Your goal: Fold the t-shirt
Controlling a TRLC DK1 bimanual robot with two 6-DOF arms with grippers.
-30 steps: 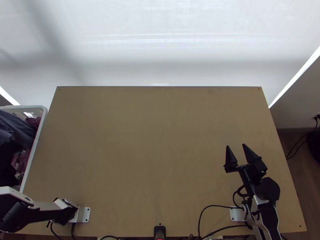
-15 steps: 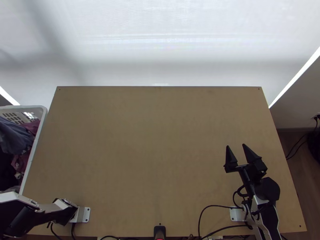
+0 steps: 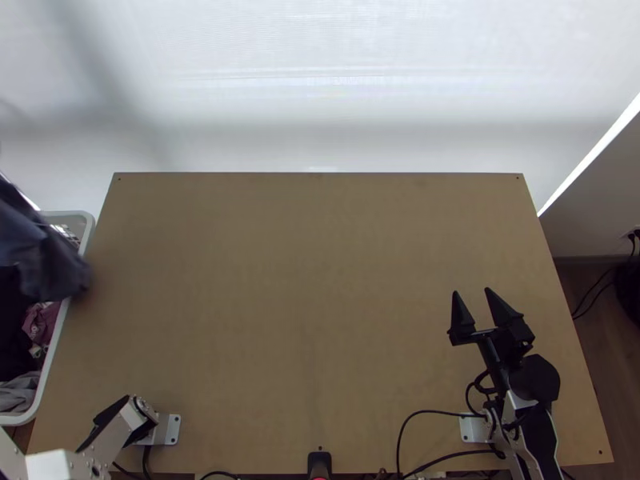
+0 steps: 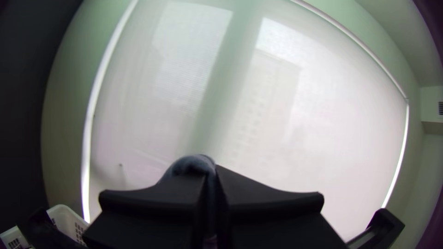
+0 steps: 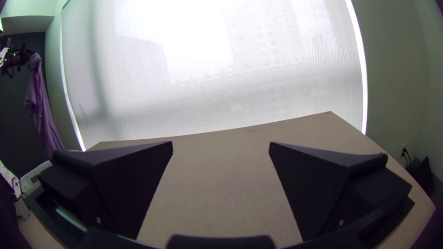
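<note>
Your left gripper [image 4: 212, 174] pinches the hanging cloth [image 3: 50, 260] near the basket [image 3: 50, 360]; your right gripper [image 3: 471, 291] stands open over the table [image 3: 304, 280].

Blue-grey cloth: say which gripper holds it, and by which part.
The left gripper holds the cloth by a bunched upper bit, the rest hanging below; hem or sleeve, I cannot tell.

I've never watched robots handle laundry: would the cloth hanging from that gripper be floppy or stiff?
Probably floppy: the cloth hangs in long folds. It may swing when moved, since the left gripper pinches it near the top.
</note>
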